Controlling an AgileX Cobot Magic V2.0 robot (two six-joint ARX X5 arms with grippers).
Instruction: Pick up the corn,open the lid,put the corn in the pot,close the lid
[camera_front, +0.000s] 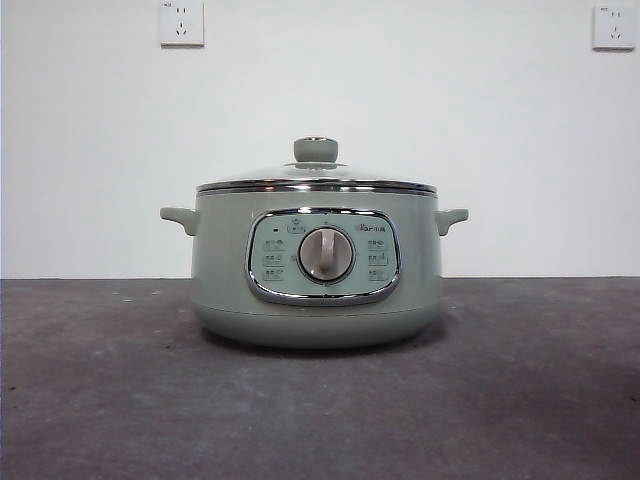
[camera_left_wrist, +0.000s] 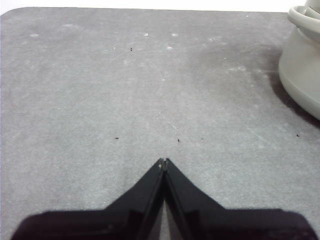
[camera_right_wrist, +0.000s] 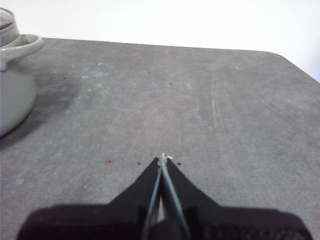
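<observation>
Sitting lidded, pot (camera_front: 316, 270); panel writing unreadable; hands empty.

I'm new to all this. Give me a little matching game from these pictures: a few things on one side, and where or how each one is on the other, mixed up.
Things:
1. lid
2. dial
3. left pincer
4. wall sockets

Place or state:
A. shut, over bare table, with the pot off to one side
B. high on the white wall behind
C. resting closed on the pot's rim
D. in the middle of the chrome-framed panel

Pairs: 1-C, 2-D, 3-A, 4-B

The right pincer is shut too. No corn shows in any view.
</observation>
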